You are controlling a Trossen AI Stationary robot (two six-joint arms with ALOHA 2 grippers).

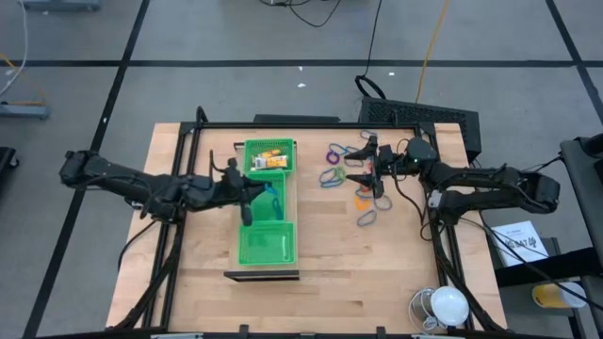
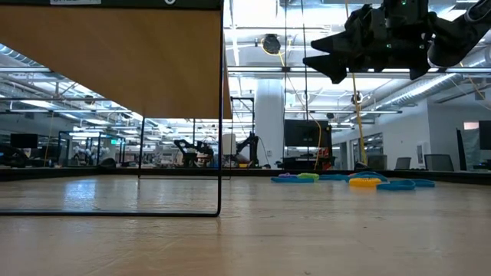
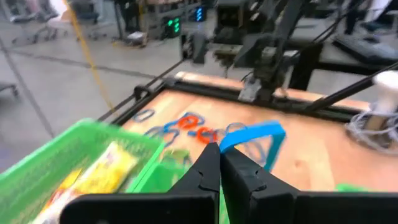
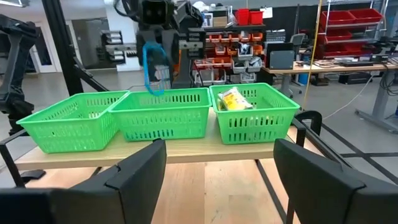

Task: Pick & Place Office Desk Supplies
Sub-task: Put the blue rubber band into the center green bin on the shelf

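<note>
A long green three-compartment tray [image 1: 247, 247] lies mid-table, with yellow and orange pieces [image 1: 268, 162] in its far compartment. My left gripper [image 1: 252, 194] reaches in from the left over the middle compartment [image 4: 163, 115], shut on a blue loop [image 3: 252, 134]. Several loose loops [image 1: 341, 166] in blue, purple, green and orange lie flat on the wood right of the tray. My right gripper [image 4: 217, 171] hovers open above them, pointing toward the tray, nothing between its fingers. It also shows high up in the low view [image 2: 330, 61]. My left gripper pinches the blue loop's band [image 3: 227, 142] between its two fingertips, at one spot on the band. The fingers come about level from the table's left. The loop [image 4: 152, 68] hangs below the fingers, clear of the tray, over the middle compartment.
A black metal frame [image 1: 179, 188] borders the table. A white rounded object with a coiled cable [image 1: 443, 306] sits at the near right corner. A dark panel [image 1: 424, 118] lies at the far right edge. The near half of the table shows bare wood [image 1: 358, 292].
</note>
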